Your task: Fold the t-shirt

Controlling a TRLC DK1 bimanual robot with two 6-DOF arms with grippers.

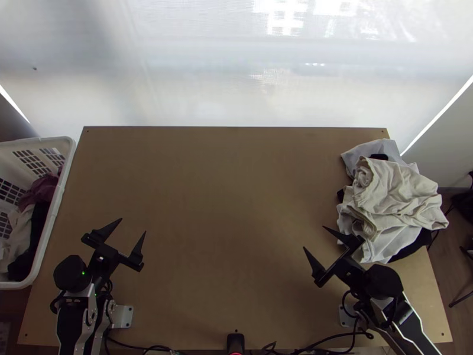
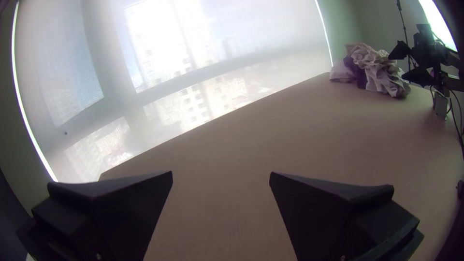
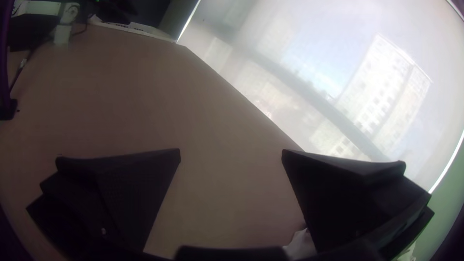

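Item: T-shirt, not identifiable for certain; perhaps in bunched garment pile (image 1: 390, 201), right side of table (image 1: 224, 195), or among clothes (image 1: 42, 190) in white basket (image 1: 61, 196), left. Handling, judged: light, soft, limp, sturdy; likely to drag neighbours. Best hold: raised fold, then shoulders once spread. Left gripper (image 1: 133, 225): fingers wide apart, unloaded. Right gripper (image 1: 314, 236): likewise, near pile.

No text, labels, brands, numbers or signs can be read on anything here
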